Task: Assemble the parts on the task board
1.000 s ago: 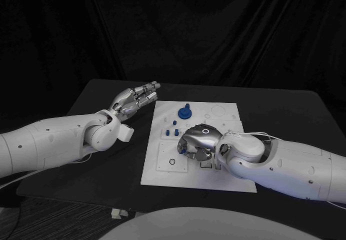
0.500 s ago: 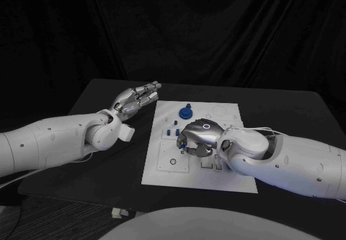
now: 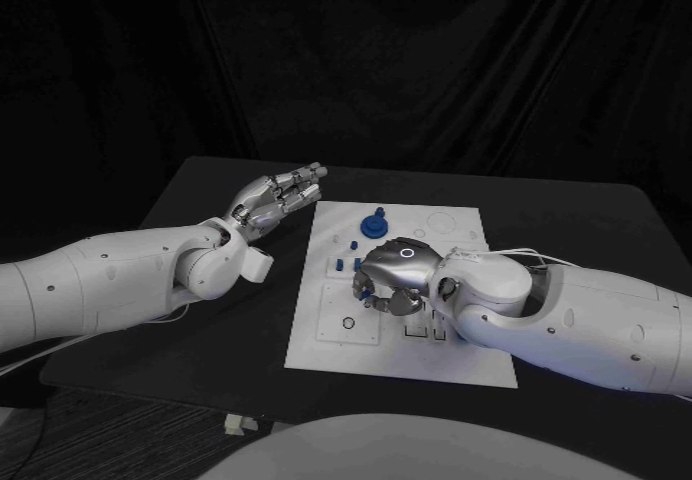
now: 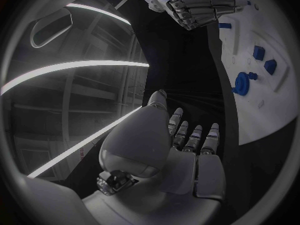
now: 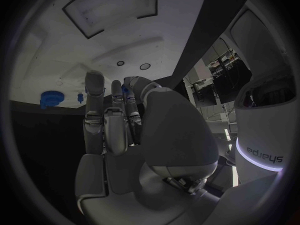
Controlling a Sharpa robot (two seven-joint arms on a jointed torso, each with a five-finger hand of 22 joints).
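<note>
The right robot hand [image 3: 392,276] curls over the white board [image 3: 335,340], its grip unclear, while the left robot hand [image 3: 274,197] hovers open.

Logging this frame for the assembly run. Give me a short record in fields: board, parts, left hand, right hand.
board: white task board lying flat mid-table on the black table
parts: round blue part standing at the board's far end; small blue parts nearer the middle
left hand: left hand off the board, over the table beside its far left corner, fingers apart, holding nothing
right hand: right hand over the board's middle, fingers curled down; something blue shows at the fingertips in the right wrist view, hold unclear
</note>
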